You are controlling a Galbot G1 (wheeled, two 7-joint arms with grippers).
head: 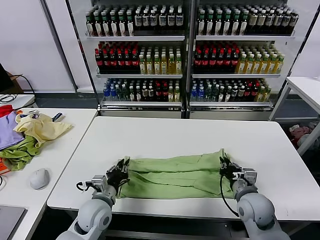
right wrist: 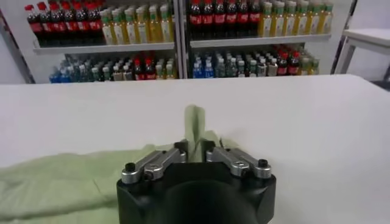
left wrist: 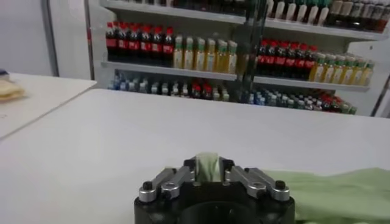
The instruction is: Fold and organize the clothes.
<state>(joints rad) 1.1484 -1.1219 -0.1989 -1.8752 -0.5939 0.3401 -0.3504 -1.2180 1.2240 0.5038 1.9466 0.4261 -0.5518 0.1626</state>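
Note:
The light sage-green polo shirt (head: 172, 175) lies folded into a long band across the front of the white table (head: 185, 135). My left gripper (head: 121, 165) is opening at the shirt's left end; a pinch of green fabric (left wrist: 207, 165) stands between its fingers. My right gripper (head: 223, 164) is opening at the shirt's right end, with a fold of fabric (right wrist: 194, 128) sticking up between its fingers. Collar, buttons and print are hidden.
A side table (head: 65, 130) on the left holds a pale yellow garment (head: 40, 127), darker green cloth (head: 20, 152), a purple piece (head: 7, 132) and a grey mouse (head: 39, 178). Shelves of bottles (head: 185, 55) stand behind. Another white table (head: 305, 87) is at far right.

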